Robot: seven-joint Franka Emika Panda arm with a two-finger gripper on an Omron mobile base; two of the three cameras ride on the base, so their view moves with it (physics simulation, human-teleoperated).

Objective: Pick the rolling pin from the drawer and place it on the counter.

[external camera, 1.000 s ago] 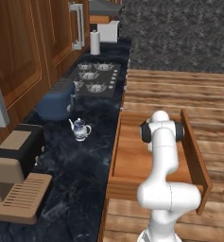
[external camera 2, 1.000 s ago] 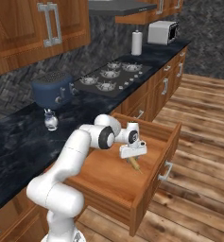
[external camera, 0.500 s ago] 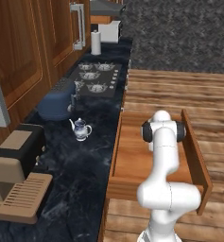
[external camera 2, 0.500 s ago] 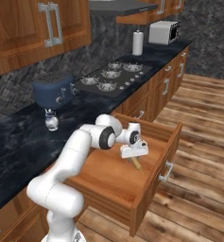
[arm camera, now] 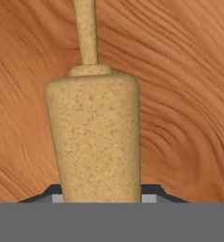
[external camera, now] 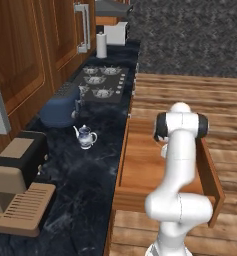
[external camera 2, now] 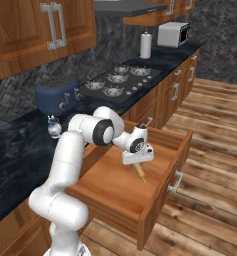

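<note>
Rolling pin (external camera 2: 139,171) low in open drawer (external camera 2: 162,187), clamped in claw (external camera 2: 138,159); thin handle pokes out toward drawer front. Left to right in right base view: blue toaster (external camera 2: 56,93) and small teapot (external camera 2: 54,129) on counter (external camera 2: 20,145), then arm, drawer, wood floor (external camera 2: 210,165). Hand view: pin (arm camera: 95,137) close against drawer bottom (arm camera: 179,94)
</note>
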